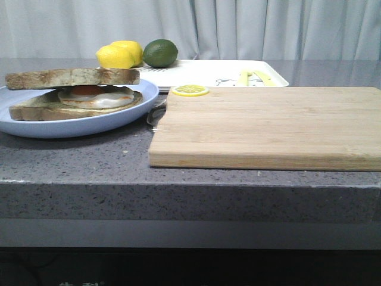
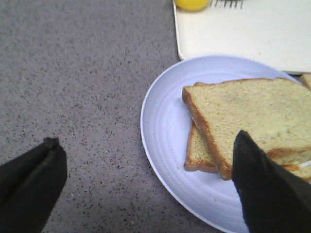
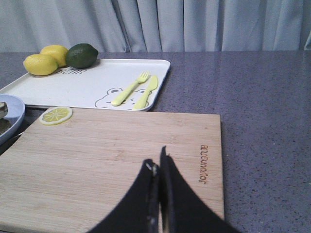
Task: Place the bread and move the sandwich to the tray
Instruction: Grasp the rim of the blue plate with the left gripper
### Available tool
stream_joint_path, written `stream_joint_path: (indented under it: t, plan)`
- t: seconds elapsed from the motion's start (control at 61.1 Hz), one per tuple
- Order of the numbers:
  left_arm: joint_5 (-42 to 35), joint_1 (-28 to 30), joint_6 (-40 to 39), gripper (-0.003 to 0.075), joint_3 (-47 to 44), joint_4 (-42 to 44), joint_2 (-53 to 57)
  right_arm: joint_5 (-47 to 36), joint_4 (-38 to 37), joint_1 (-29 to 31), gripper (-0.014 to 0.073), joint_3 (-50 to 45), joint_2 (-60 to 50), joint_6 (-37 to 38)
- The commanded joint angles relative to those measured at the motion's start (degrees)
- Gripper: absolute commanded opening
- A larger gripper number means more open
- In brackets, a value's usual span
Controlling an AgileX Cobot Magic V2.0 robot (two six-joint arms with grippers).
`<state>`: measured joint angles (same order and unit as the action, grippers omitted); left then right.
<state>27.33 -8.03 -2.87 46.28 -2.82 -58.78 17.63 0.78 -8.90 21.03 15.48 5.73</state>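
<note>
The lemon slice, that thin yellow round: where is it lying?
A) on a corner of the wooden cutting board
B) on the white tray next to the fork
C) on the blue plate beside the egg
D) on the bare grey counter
A: the lemon slice lies flat on the far corner of the wooden cutting board, the corner nearest the blue plate, in front of the white tray.
</note>
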Motion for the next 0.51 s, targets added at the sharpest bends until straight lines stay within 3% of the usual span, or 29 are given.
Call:
stream_joint_path:
  t: [0.0, 0.294, 0.491]
  plan:
    - [0.2, -0.4, -0.5, 0.0669, 5.9, -0.5, -5.0, -5.1, -0.1, 0.2, -0.006, 1.2, 0.4, 0.0]
    - [4.0, 1.0, -0.5, 0.0668, 14.1, 2.8, -20.3, -4.9, -0.1, 0.2, -0.006, 1.2, 0.4, 0.0]
    - [3.5, 1.6, -0.5, 0.06, 14.5, 1.7, -24.3, -4.9, -0.1, 0.2, -0.006, 1.2, 0.4, 0.0]
